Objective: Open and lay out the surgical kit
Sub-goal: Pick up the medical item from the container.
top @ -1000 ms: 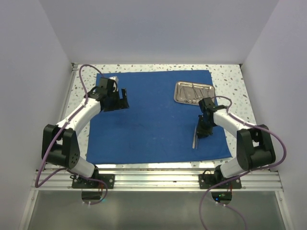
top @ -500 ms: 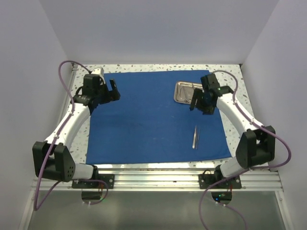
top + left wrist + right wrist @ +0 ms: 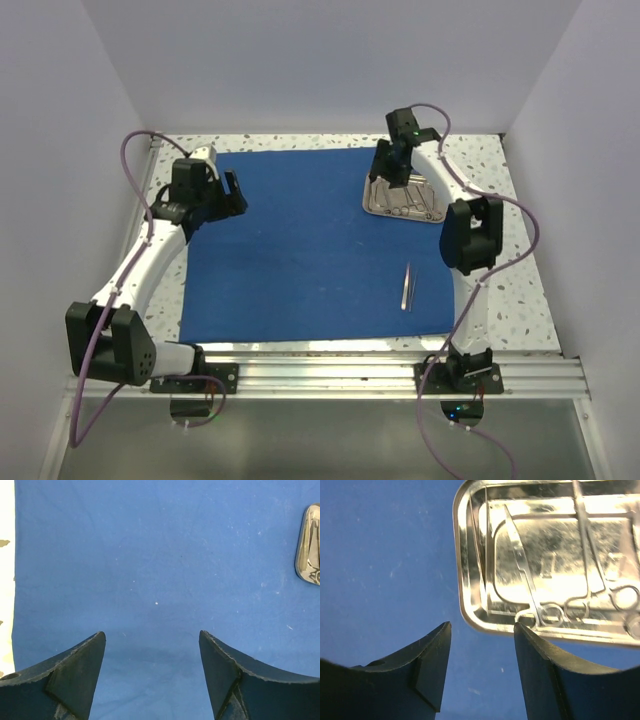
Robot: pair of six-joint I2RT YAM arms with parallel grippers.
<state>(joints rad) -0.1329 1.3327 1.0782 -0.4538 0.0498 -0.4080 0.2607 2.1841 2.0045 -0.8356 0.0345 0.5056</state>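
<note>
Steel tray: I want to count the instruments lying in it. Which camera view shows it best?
Right wrist view: the steel tray fills the upper right of the frame, with its ring-handled instruments distinct. Top external shows most of the tray but small, contents unclear. Left wrist catches only one edge.

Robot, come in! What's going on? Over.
Left pincer open over cloth. Right pincer open at tray. Tweezers on cloth; other tools in tray. Nothing blocking.
</note>
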